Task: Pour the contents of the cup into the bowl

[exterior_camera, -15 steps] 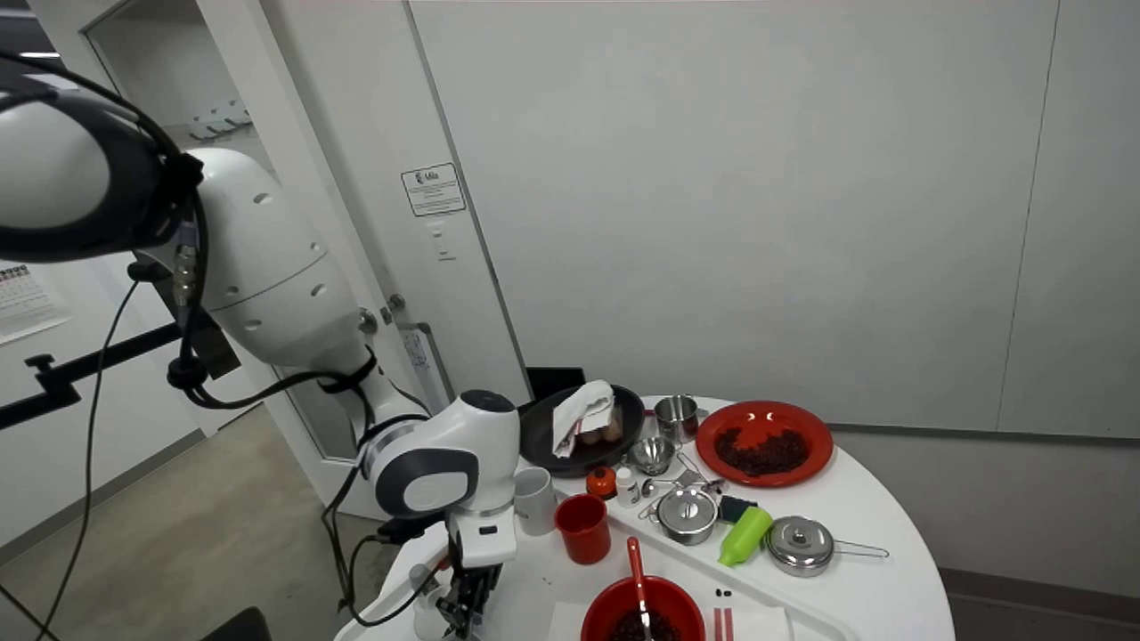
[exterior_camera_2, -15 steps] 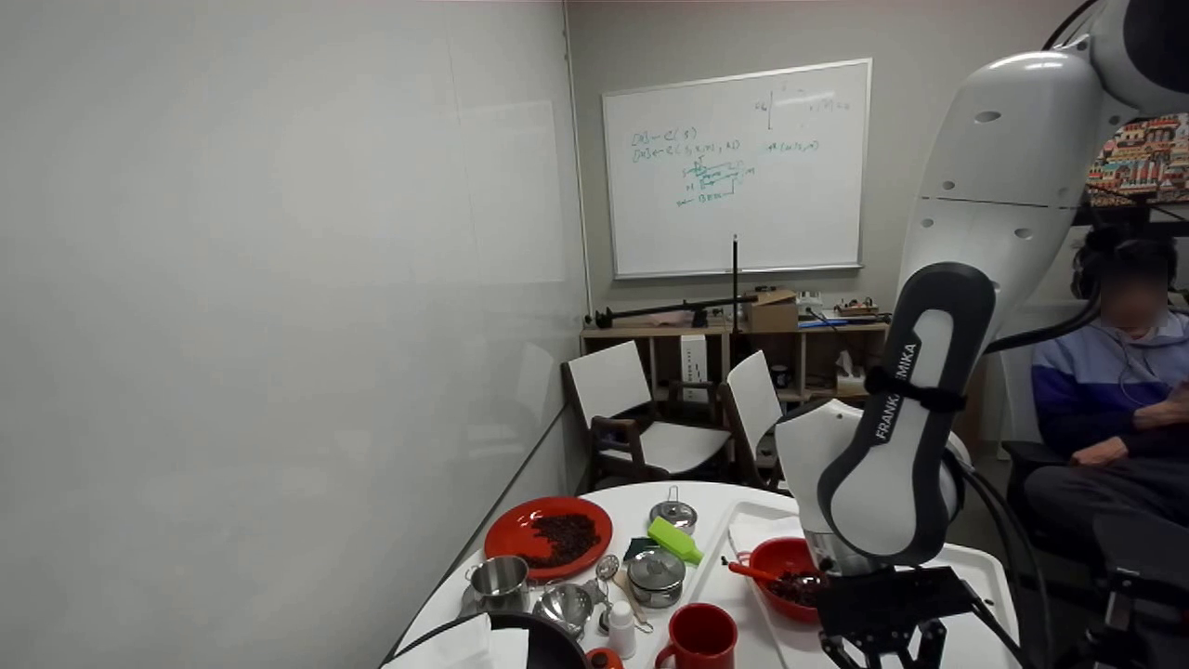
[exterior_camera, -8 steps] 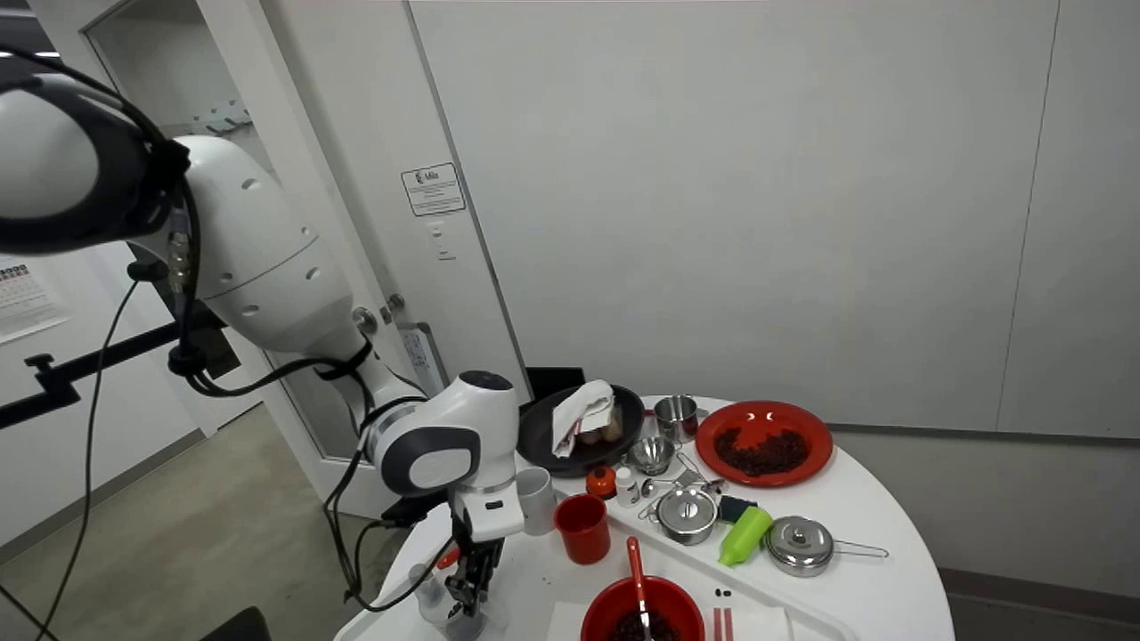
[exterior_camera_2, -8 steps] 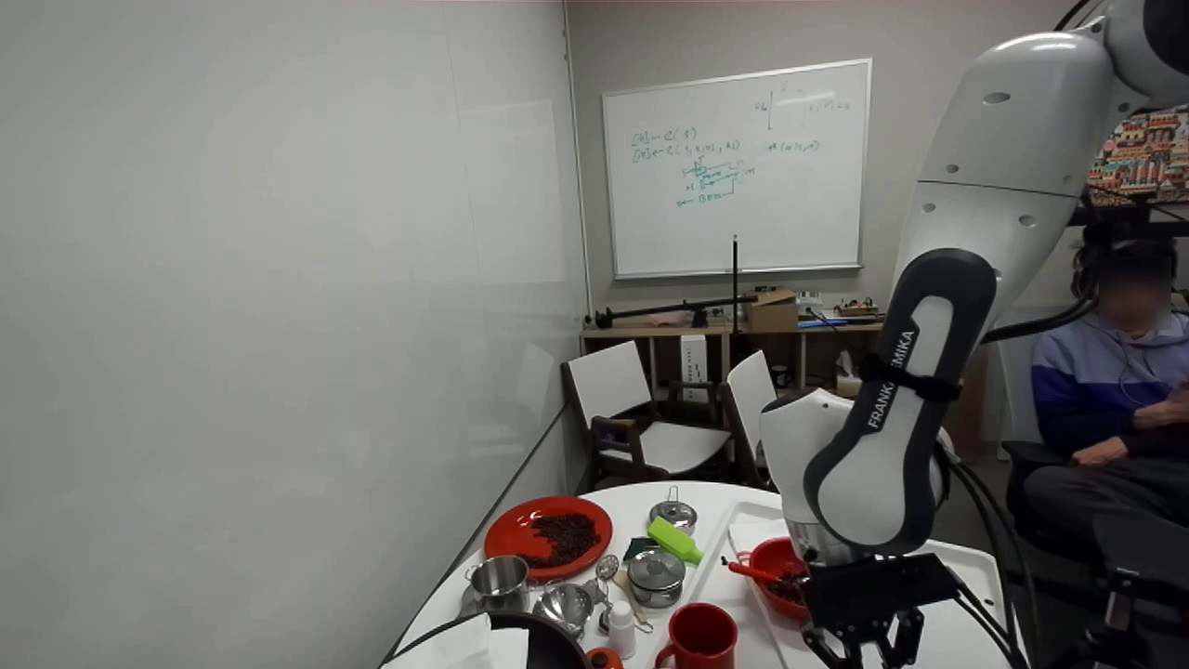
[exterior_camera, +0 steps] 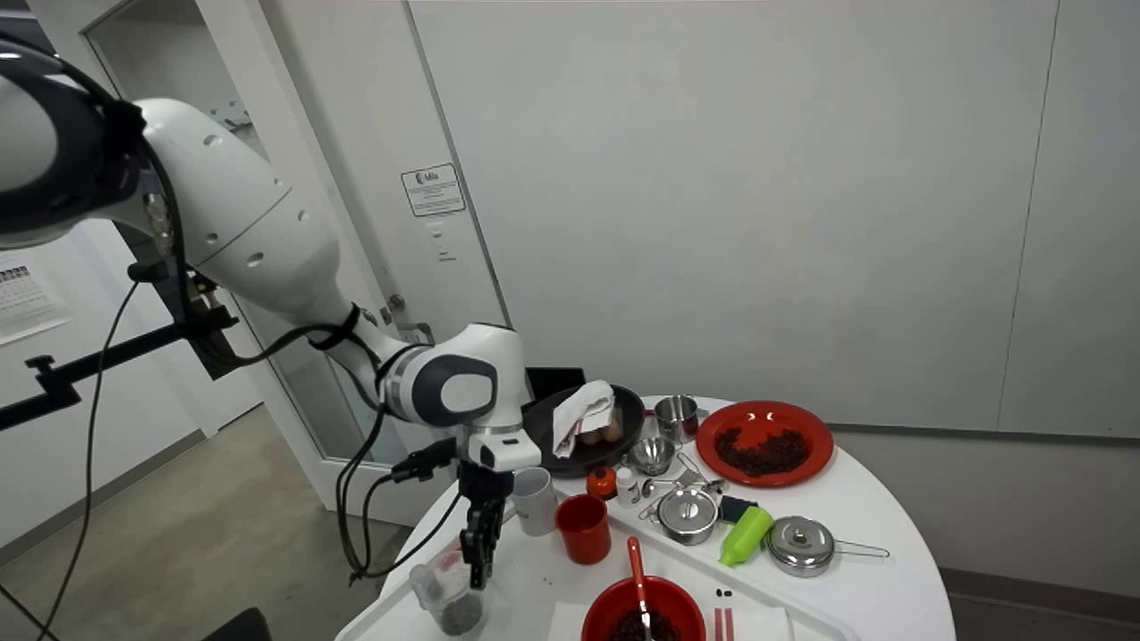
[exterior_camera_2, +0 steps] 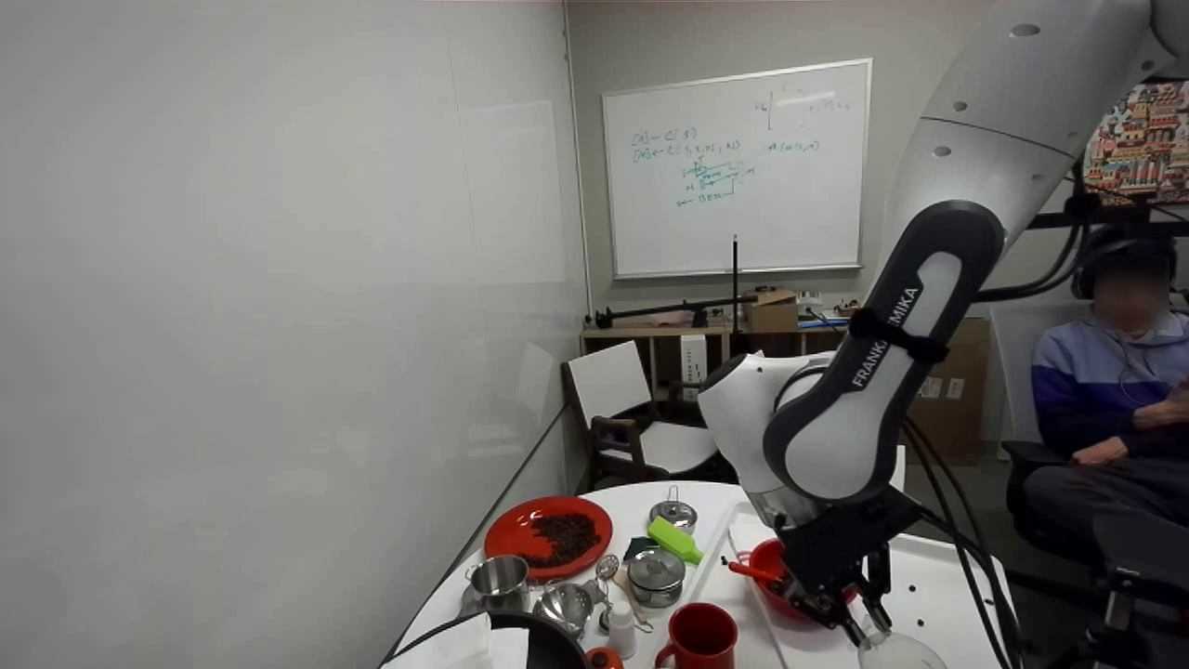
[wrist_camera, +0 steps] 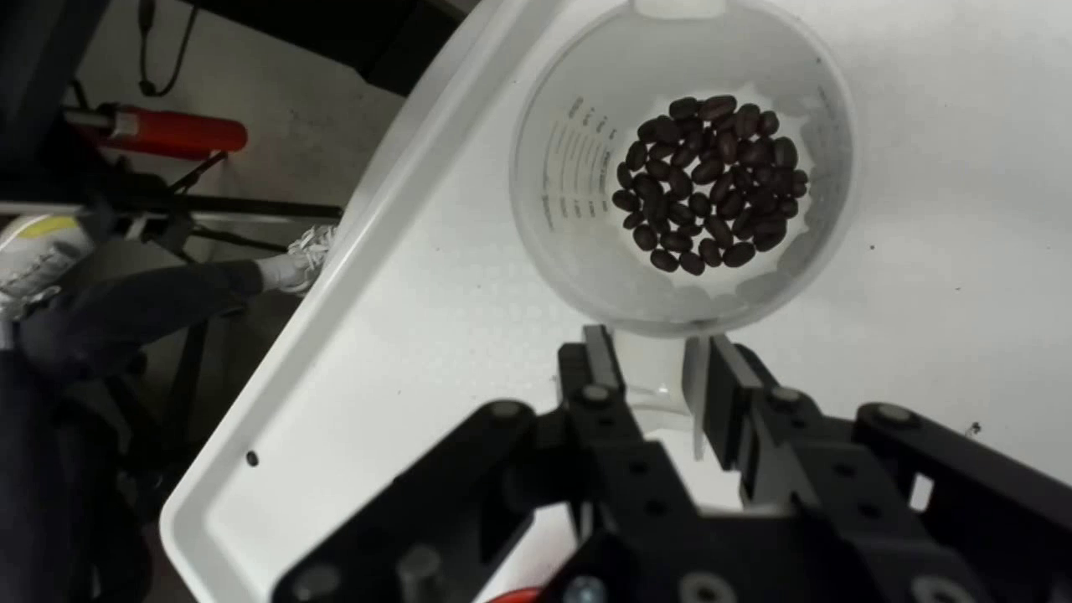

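A clear measuring cup (wrist_camera: 578, 126) with dark beans in its bottom fills the top of the wrist view. It also shows in both exterior views (exterior_camera: 436, 588) (exterior_camera_2: 896, 655). My gripper (wrist_camera: 655, 337) is shut on its handle; the fingers lie on either side of it. The gripper shows at the tray's near side in both exterior views (exterior_camera: 479, 579) (exterior_camera_2: 866, 628). The cup stands roughly upright; I cannot tell its height above the tray. The red bowl (exterior_camera: 597, 614) holds dark beans and a red-handled spoon (exterior_camera: 635, 561). A red cup (exterior_camera: 583, 531) stands apart; its handle shows in an exterior view (exterior_camera_2: 663, 658).
The white tray's raised rim (wrist_camera: 360, 243) runs beside the clear cup. A grey mug (exterior_camera: 534, 503) stands behind the gripper. A black pan (exterior_camera: 545, 436), a red plate (exterior_camera: 735, 425) of beans, lidded metal pots (exterior_camera: 688, 515) and a green bottle (exterior_camera: 745, 536) stand further off.
The arm has swung and the gripper has turned and risen slightly. The clear cup has moved with it and now shows at the bottom of an exterior view. The bowl has stayed put.
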You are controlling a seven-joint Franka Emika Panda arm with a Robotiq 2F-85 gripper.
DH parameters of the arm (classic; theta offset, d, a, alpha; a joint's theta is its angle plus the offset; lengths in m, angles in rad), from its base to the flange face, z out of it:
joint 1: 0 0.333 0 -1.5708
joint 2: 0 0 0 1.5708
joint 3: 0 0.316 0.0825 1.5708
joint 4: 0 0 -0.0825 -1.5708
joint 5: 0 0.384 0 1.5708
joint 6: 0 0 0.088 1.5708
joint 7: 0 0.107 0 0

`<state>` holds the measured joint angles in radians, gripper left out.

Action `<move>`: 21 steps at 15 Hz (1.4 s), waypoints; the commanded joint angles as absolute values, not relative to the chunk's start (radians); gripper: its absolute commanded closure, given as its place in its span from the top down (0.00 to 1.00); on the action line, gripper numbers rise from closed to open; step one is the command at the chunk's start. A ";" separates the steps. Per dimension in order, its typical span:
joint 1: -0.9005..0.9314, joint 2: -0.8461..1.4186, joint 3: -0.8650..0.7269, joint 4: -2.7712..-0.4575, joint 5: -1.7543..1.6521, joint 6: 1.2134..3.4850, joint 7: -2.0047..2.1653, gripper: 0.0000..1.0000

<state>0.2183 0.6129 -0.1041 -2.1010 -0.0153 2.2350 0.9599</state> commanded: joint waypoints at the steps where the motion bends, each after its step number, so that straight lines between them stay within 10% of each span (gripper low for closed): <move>1: 0.240 0.582 -0.132 -2.037 -0.112 2.115 0.985 0.10; 21: 0.149 0.484 -0.218 -2.095 -0.269 2.139 1.419 0.10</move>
<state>0.1849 0.5202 -0.2366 -2.0741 -0.2616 2.1347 1.4065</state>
